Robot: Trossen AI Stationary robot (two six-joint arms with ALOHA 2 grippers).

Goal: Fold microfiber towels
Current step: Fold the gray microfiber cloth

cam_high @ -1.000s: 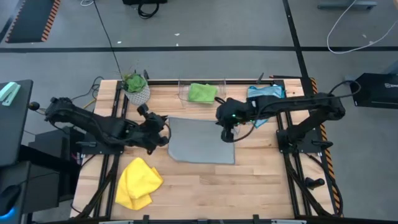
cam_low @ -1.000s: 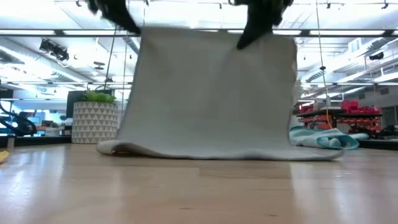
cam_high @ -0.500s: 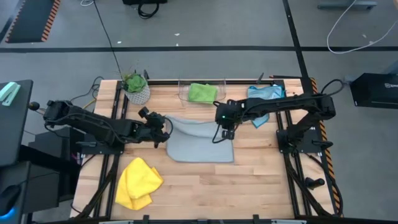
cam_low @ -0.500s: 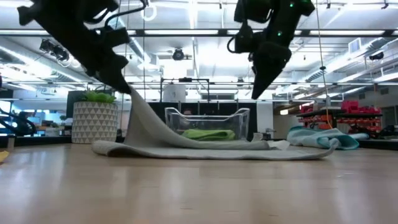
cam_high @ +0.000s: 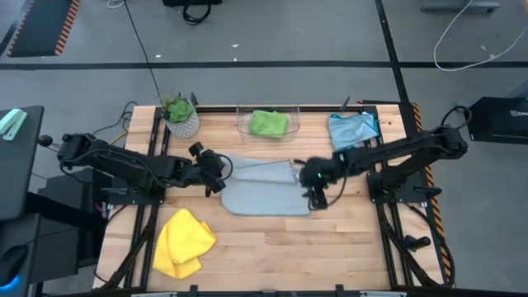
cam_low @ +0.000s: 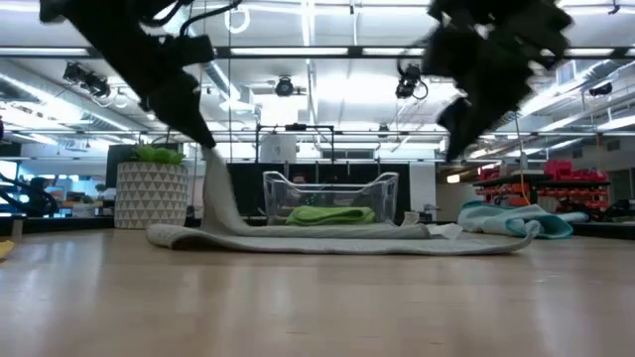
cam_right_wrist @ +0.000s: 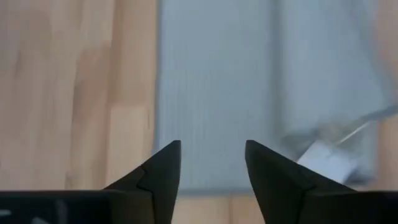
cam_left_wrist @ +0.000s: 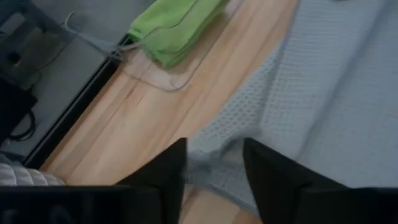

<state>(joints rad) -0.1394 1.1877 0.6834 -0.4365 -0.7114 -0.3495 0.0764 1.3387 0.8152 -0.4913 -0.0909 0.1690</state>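
Pale grey towel [cam_high: 262,186] lying mid-table, folded over, just in front of the clear bin [cam_high: 268,121] holding the green towel [cam_high: 269,122]. Left gripper [cam_high: 216,176] at the grey towel's left edge, fingers parted with a raised corner of cloth between them. Right gripper [cam_high: 316,196] released above the grey towel's right edge, fingers spread and empty.

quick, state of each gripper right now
left gripper: open, grey towel edge between its fingers, not gripped
right gripper: open, holding nothing
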